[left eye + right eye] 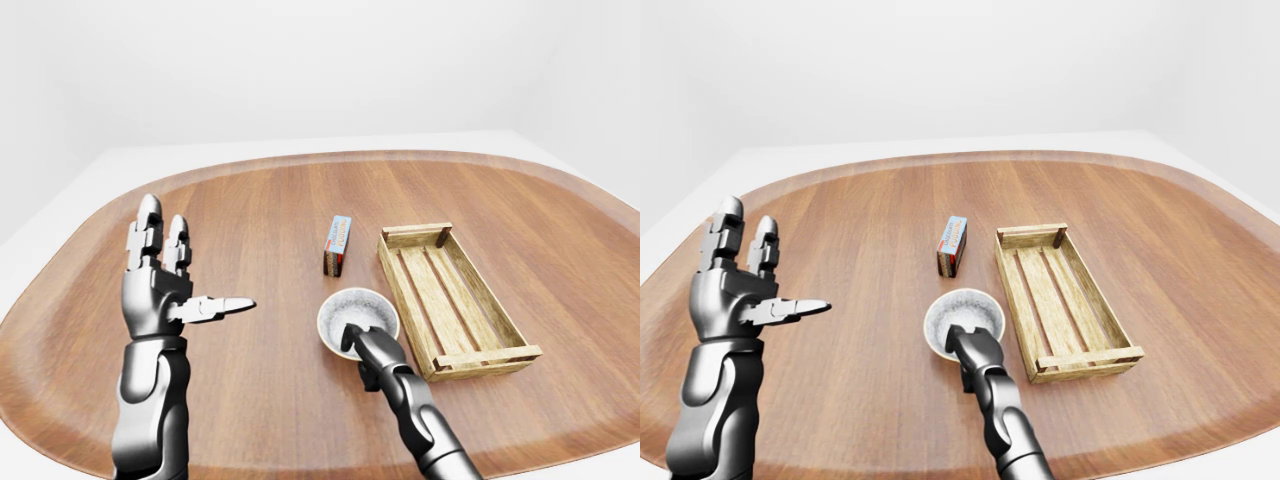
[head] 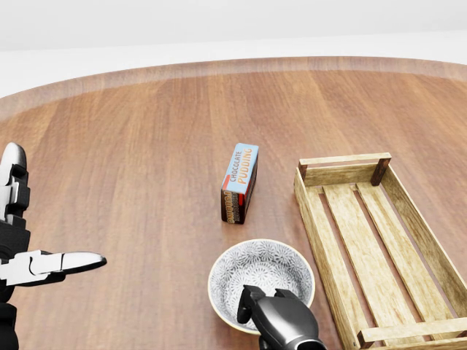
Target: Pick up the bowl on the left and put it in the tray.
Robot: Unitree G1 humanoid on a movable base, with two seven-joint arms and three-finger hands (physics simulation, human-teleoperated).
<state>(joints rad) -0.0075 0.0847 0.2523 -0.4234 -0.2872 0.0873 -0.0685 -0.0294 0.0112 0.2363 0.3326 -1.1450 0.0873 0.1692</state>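
Note:
A white patterned bowl [image 2: 264, 271] sits on the wooden table, just left of the slatted wooden tray [image 2: 322, 246]. My right hand [image 2: 257, 305] comes up from the bottom of the head view. Its fingers hook over the bowl's near rim and are closed on it, hiding that part of the rim. My left hand [image 1: 186, 276] is raised at the left of the left-eye view, well away from the bowl. Its fingers are spread, its thumb points right, and it holds nothing. The tray has nothing in it.
A chocolate pudding box [image 2: 241, 182] stands on its edge just above the bowl in the head view, left of the tray's far end. The round wooden table [image 1: 250, 200] stretches wide on all sides, with a white floor and walls beyond.

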